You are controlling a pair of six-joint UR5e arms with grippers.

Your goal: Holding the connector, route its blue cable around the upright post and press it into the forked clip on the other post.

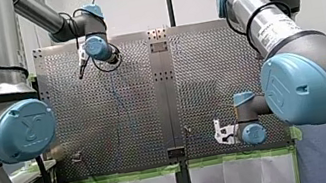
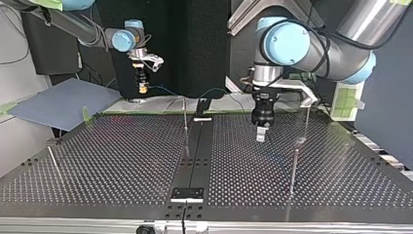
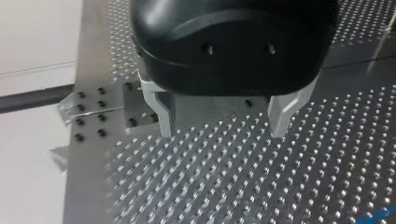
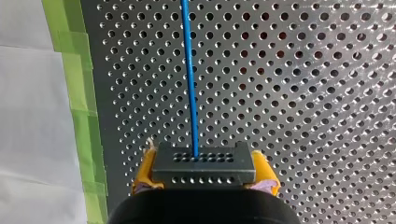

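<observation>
Between the yellow pads [image 4: 261,170] of my right hand [image 4: 204,169], the black connector [image 4: 205,175] is gripped; its blue cable [image 4: 189,74] is seen running straight ahead over the perforated bench [image 4: 303,93]. My left hand [image 3: 222,133] is held wide just above the bench, its metal fingers [image 3: 164,116] well apart, near a thin upright post [image 2: 294,165] in the top view.

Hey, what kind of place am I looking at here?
Most likely a robotics lab test bench: a perforated metal table edged with green tape, thin upright posts set in it, and my right gripper holding a connector on a blue cable.
</observation>
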